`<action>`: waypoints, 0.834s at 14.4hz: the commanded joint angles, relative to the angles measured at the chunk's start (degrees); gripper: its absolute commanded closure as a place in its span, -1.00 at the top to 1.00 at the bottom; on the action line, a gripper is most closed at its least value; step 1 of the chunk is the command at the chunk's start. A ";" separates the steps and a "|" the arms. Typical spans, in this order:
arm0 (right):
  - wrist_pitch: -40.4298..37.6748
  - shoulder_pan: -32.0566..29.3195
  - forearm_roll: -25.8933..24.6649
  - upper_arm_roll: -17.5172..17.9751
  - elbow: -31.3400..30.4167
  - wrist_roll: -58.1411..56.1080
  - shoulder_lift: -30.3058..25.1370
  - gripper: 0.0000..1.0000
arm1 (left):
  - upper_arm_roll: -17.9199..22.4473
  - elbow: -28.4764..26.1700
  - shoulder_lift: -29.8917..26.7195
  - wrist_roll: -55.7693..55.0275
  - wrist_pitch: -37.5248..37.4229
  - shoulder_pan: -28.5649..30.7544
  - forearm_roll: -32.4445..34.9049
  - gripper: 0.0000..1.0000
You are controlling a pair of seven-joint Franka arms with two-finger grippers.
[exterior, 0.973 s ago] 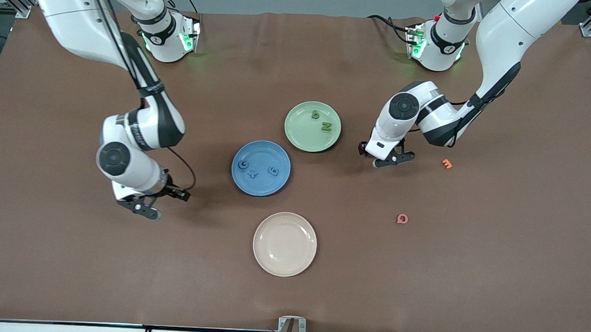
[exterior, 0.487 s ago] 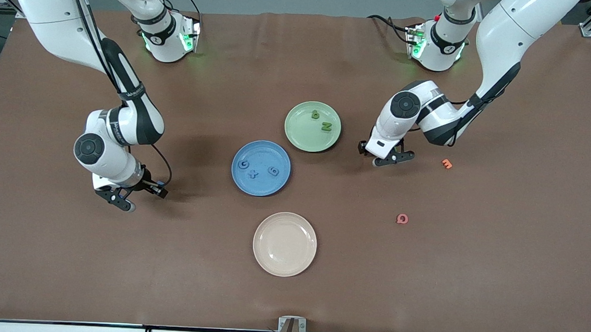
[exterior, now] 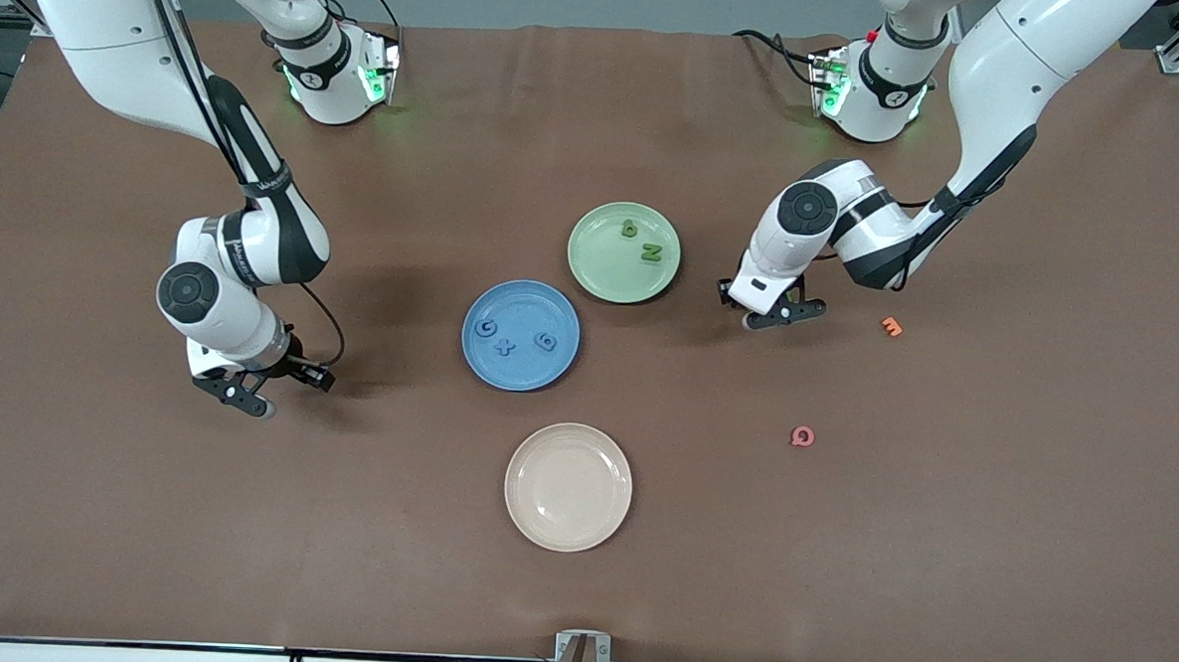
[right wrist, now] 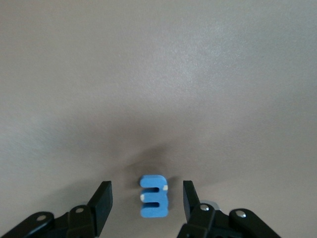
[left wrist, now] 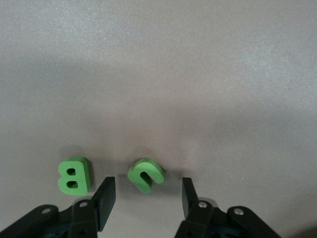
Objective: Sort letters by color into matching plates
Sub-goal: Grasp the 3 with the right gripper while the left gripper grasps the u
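Observation:
My left gripper [left wrist: 147, 198] is open, low over the table, with a green U-shaped letter [left wrist: 146, 174] between its fingers and untouched. A green B letter [left wrist: 74, 174] lies just outside one finger [left wrist: 105, 201]. My right gripper [right wrist: 147, 198] is open around a blue 3 letter [right wrist: 153, 196], with gaps on both sides. In the front view the left gripper [exterior: 774, 314] is beside the pale green plate [exterior: 602, 267], which holds two green letters [exterior: 651, 252]. The right gripper [exterior: 258, 391] is toward the right arm's end, away from the blue plate [exterior: 519, 378], which holds three blue letters [exterior: 545, 341].
A cream-beige plate [exterior: 568, 486] sits nearer the front camera than the blue plate. An orange letter [exterior: 891, 326] and a pink letter [exterior: 802, 437] lie toward the left arm's end. Both grippers hide their letters in the front view.
The right arm swung toward its own end of the table and settled over the blue 3. The left gripper's fingers narrowed around the green U; that arm barely moved.

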 commanded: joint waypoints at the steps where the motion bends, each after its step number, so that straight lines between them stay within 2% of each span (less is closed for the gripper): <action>1: 1.23 -0.97 -2.95 0.69 -1.89 0.41 -0.87 0.32 | 0.83 -0.32 0.79 -1.03 0.94 0.28 3.83 0.24; 6: 2.89 -1.06 -2.95 0.69 -1.89 0.41 0.80 0.32 | 1.28 0.20 1.23 -1.12 0.94 0.11 4.38 0.12; 9: 3.69 -1.15 -2.95 0.69 -1.89 0.41 1.42 0.23 | 1.28 0.38 1.23 -1.21 0.94 -0.16 4.38 -0.11; 10: 3.69 -1.15 -2.95 0.69 -1.80 0.41 1.42 0.08 | 1.28 0.38 1.23 -1.21 0.94 -0.24 4.38 -0.25; 12: 3.51 -1.06 -2.95 0.69 -1.80 0.41 1.42 -0.52 | 1.28 0.64 1.23 -1.30 0.94 -0.16 4.38 -0.47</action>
